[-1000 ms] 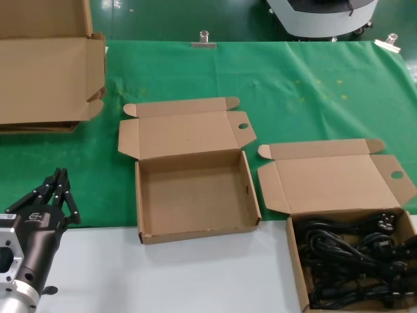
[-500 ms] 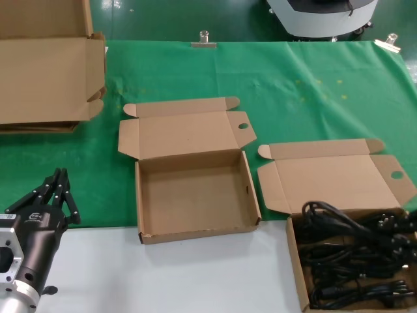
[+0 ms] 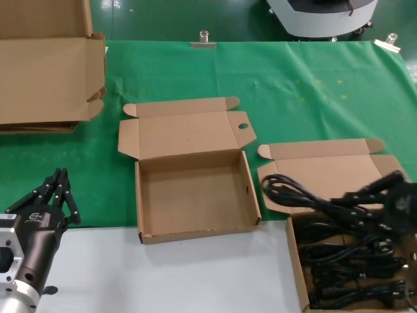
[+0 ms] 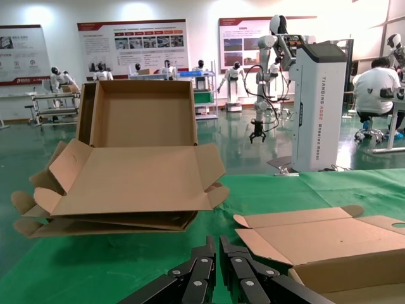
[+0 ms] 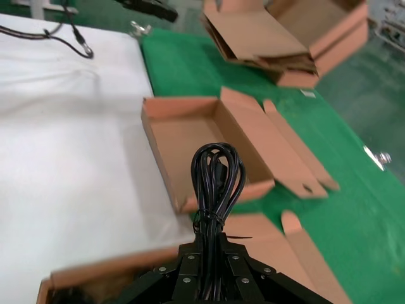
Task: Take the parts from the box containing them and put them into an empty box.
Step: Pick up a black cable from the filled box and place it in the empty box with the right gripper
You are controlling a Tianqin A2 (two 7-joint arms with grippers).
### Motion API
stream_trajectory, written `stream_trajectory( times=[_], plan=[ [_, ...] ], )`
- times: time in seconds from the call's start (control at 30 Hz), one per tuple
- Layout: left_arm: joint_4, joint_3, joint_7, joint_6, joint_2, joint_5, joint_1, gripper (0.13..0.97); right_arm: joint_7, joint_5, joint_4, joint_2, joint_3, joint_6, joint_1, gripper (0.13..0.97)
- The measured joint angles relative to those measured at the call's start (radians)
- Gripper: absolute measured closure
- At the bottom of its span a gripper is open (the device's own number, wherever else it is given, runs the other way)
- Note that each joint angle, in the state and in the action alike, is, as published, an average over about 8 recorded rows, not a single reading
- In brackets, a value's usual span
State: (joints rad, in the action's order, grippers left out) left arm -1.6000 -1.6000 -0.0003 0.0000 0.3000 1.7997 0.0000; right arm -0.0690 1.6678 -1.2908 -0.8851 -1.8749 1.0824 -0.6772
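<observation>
Cord point(image 5: 217, 174) within right end effector point(image 5: 209, 256)

Head view looks steeply down on the table point(image 3: 195, 274). Left wrist view faces level, low over its fingers point(image 4: 201, 278). Right wrist view looks down past its fingers point(image 5: 204, 269); all share the empty box point(image 3: 193, 195).

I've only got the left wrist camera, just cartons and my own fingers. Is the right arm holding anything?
Observer: Yes. The right gripper is shut on one bundled power cord.
Operator: Where is it?
Observer: Above the box of cords, with its loop reaching over that box's open lid.
Operator: Is the other box free?
Observer: The empty box holds nothing; it sits to the robot's left of the full one.
</observation>
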Motion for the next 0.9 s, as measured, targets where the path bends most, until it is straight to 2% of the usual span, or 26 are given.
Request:
stream_trajectory(
  times=[0.37, 0.9],
  plan=[
    [0.000, 0.000, 0.000, 0.000, 0.000, 0.000, 0.000, 0.925, -0.046, -0.071, -0.006, 0.127, -0.081, -0.031, -0.077, 0.907],
    [0.000, 0.000, 0.000, 0.000, 0.000, 0.000, 0.000, 0.925, -0.164, -0.173, 0.156, 0.375, -0.193, -0.124, -0.194, 0.908]
  ],
)
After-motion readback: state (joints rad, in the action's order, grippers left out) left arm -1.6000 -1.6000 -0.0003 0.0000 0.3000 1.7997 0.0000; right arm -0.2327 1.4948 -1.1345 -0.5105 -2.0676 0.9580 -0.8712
